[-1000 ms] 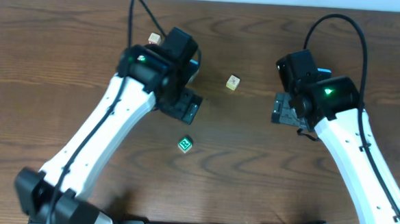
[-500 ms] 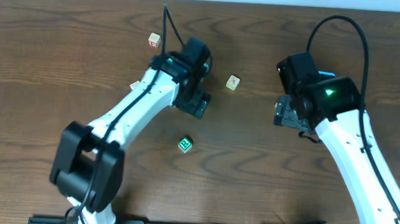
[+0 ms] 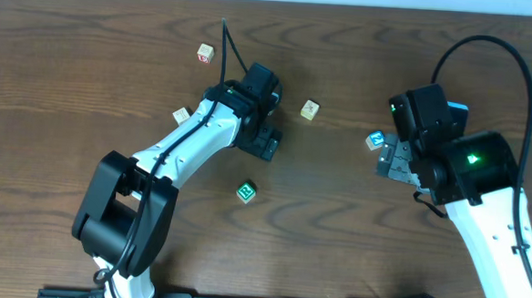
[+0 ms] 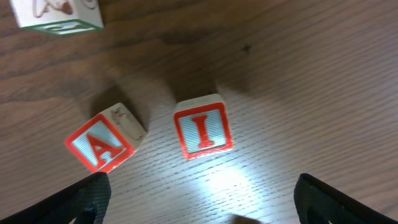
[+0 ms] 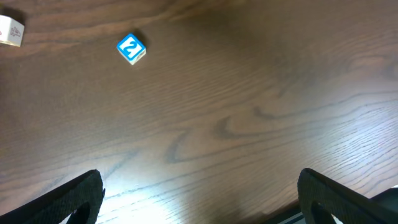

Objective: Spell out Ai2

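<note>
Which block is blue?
The 2 block, alone on the right side. The A block and I block are red, and there is a green block.

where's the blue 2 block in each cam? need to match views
Overhead: the small blue-and-white wooden cube marked 2 sits right of centre, a little above mid-height.
Right wrist: upper left, lying free, nothing gripping it.
Left wrist: not in it.
Shared landmark: the pale wooden cube left of it in the overhead view is probably the one cut off at the right wrist view's left edge.
</note>
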`<move>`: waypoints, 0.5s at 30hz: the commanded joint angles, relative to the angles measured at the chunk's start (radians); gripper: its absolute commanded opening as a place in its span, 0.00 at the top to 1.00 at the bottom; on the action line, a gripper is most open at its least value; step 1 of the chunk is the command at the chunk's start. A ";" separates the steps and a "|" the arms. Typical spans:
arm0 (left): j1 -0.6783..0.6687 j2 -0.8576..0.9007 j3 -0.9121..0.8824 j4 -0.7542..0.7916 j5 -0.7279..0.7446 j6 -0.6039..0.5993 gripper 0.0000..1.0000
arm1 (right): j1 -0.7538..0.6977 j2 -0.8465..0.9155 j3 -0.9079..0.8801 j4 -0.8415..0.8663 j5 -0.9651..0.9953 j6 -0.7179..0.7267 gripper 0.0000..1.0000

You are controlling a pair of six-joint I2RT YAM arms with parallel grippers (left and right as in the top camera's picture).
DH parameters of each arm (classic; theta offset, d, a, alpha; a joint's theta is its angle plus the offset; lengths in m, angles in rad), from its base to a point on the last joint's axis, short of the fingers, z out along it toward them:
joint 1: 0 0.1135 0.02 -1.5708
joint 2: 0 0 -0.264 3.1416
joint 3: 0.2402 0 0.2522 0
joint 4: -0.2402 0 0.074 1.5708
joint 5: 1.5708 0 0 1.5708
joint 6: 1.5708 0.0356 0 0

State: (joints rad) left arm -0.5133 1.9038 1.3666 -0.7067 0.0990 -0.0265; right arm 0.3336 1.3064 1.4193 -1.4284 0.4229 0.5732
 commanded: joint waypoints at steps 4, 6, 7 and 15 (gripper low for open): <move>-0.011 0.021 -0.003 0.017 0.040 0.013 0.02 | -0.008 0.001 0.004 -0.006 -0.002 -0.006 0.01; -0.024 0.030 -0.003 0.032 0.039 0.024 0.00 | -0.008 0.001 0.003 -0.006 -0.002 -0.006 0.01; -0.032 0.040 -0.003 0.043 0.029 0.024 0.00 | -0.008 0.001 0.004 -0.006 -0.002 -0.006 0.01; -0.050 0.118 -0.003 0.062 -0.021 0.008 0.06 | -0.008 0.001 0.004 -0.028 -0.009 -0.005 0.01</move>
State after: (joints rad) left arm -0.5648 1.9945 1.3666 -0.6460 0.1211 -0.0208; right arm 0.3328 1.3079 1.4193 -1.4509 0.4118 0.5732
